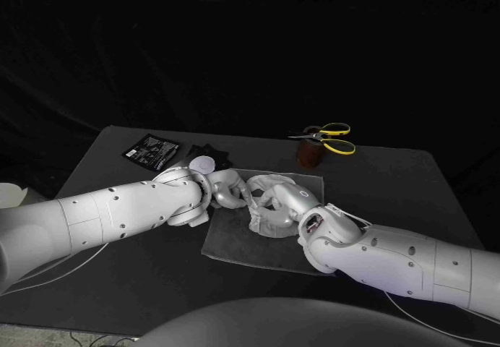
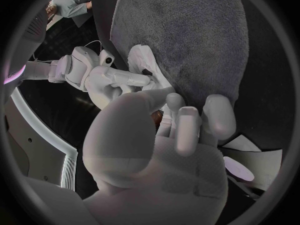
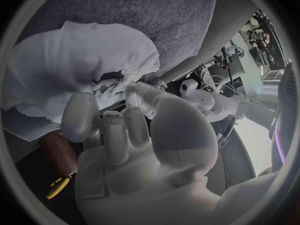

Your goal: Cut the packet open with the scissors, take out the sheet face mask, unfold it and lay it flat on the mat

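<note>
The right hand [image 1: 279, 204] pinches the one white mask [image 1: 273, 178]. The mask is crumpled in a bunch with no clear long side, and it lies under both hands on the one grey mat [image 1: 235, 246]. The left hand [image 1: 222, 189] is just beside the right one with its fingers curled in, and I cannot tell if it grips anything. Past the right hand, one pair of yellow scissors [image 1: 328, 139] rests on a brown cup, blades pointing toward the left hand's side, and past the left hand lies one black packet [image 1: 152, 152].

Black table [image 1: 396, 181] before a dark backdrop [image 1: 250, 58] (dimly lit)
</note>
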